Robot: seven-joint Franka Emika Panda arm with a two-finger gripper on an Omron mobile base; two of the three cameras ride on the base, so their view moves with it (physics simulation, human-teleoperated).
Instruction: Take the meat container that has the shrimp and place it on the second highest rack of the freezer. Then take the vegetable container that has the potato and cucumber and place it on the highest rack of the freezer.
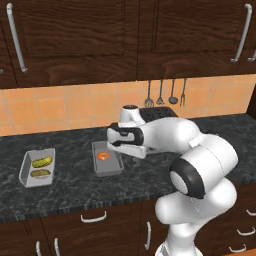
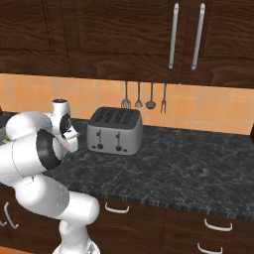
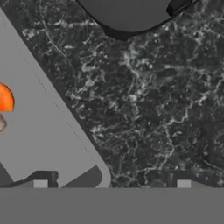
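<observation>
The robot's fingers (image 3: 112, 183) hover over the dark marble tabletop (image 1: 75, 192), spread wide, apparently straddling one corner of the grey meat container (image 1: 107, 160) holding the shrimp (image 1: 103, 155). Well apart to the left sits the vegetable container (image 1: 37, 167).

We see a glossy white arm (image 1: 200, 165) built of fat rounded segments, with dark bands at its joints and a black face on one round elbow cap. Its hand seems white with dark panels, though partly hidden.
</observation>
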